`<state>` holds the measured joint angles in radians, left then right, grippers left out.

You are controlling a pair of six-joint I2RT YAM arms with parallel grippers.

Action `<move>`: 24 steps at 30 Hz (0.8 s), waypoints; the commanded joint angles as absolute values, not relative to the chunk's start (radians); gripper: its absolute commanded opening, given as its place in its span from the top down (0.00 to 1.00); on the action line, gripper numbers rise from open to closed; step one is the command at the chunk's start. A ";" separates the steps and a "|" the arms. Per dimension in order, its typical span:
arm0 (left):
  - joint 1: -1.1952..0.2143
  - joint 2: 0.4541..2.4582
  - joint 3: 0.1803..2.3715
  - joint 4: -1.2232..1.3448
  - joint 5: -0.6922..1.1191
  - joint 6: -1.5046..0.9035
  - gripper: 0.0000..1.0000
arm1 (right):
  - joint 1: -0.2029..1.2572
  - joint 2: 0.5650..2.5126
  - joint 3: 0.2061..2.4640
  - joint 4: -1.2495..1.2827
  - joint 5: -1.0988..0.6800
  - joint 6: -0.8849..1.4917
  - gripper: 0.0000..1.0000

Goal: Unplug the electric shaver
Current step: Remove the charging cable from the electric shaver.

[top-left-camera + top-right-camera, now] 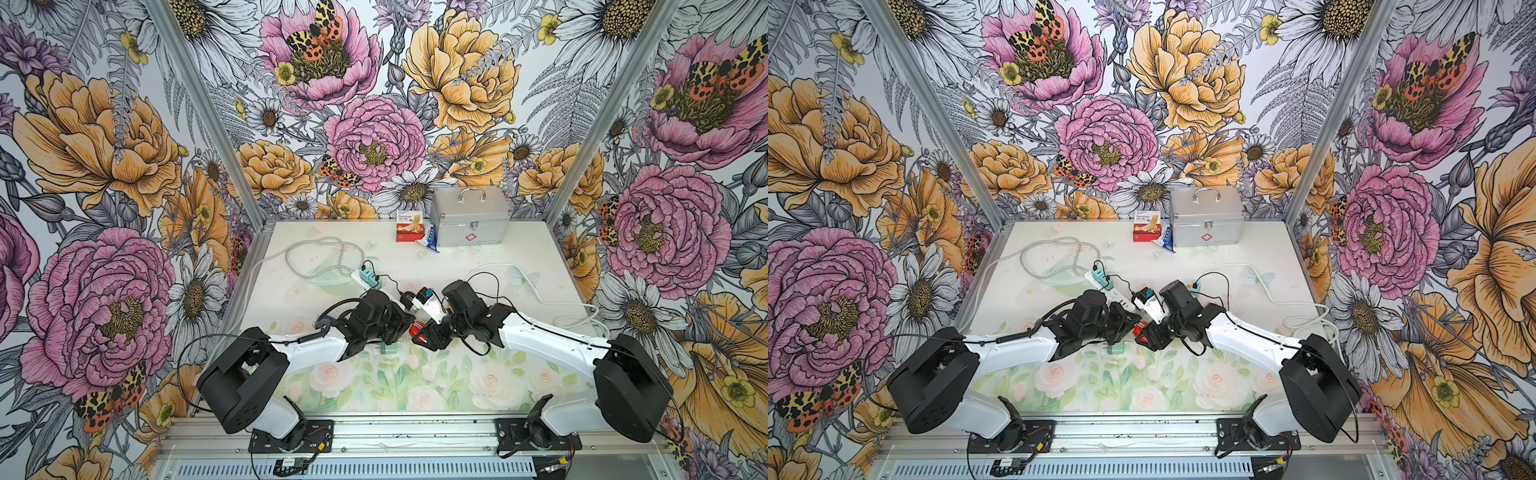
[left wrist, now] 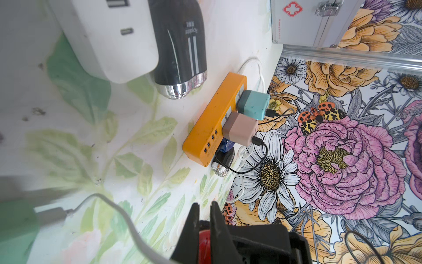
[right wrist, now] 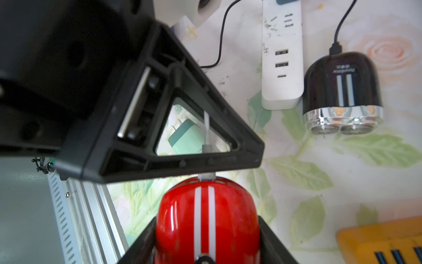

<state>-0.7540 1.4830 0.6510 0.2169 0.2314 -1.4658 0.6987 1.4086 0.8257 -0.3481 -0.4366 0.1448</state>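
Glossy red domed electric shaver (image 3: 206,219) was at centre of bench (image 1: 540,241), clamped in right fingers (image 3: 271,246), long axis 3-to-9 o'clock in both top views. Left fingers (image 3: 194,163) were pinched narrow, apparently on white cable plug (image 3: 206,176), at its 9 o'clock end.

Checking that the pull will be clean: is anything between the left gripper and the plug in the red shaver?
Nothing visible does. The left gripper, shut, sits right at the white plug on the red shaver, which the right gripper holds. The black shaver lies aside.
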 commanded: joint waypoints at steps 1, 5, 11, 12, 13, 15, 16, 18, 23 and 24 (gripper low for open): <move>-0.744 1.483 0.668 0.236 0.227 -1.453 0.93 | 0.690 1.412 0.830 -0.339 -0.467 0.166 0.65; -0.746 1.467 0.661 0.218 0.210 -1.448 1.00 | 0.687 1.417 0.828 -0.339 -0.487 0.188 0.65; -0.748 1.440 0.672 0.158 0.144 -1.436 1.00 | 0.686 1.419 0.807 -0.345 -0.539 0.247 0.65; -0.749 1.437 0.677 0.149 0.132 -1.432 1.00 | 0.686 1.419 0.801 -0.345 -0.548 0.262 0.66; -0.752 1.434 0.681 0.137 0.118 -1.429 1.00 | 0.686 1.416 0.793 -0.346 -0.555 0.273 0.66; -0.748 1.430 0.681 0.121 0.099 -1.425 1.00 | 0.686 1.407 0.777 -0.347 -0.561 0.292 0.66; -0.749 1.427 0.678 0.117 0.090 -1.425 1.00 | 0.686 1.399 0.766 -0.348 -0.565 0.300 0.66; -0.743 1.422 0.673 0.113 0.082 -1.423 1.00 | 0.686 1.383 0.748 -0.353 -0.565 0.308 0.67; -0.730 1.432 0.676 0.104 0.080 -1.414 1.00 | 0.686 1.328 0.718 -0.369 -0.558 0.321 0.67; -0.729 1.438 0.678 0.104 0.082 -1.413 1.00 | 0.686 1.318 0.713 -0.372 -0.558 0.323 0.67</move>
<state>-0.7395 1.4521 0.6567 0.1200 0.1390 -1.4372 0.6876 1.3602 0.7223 -0.3397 -0.5377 0.2996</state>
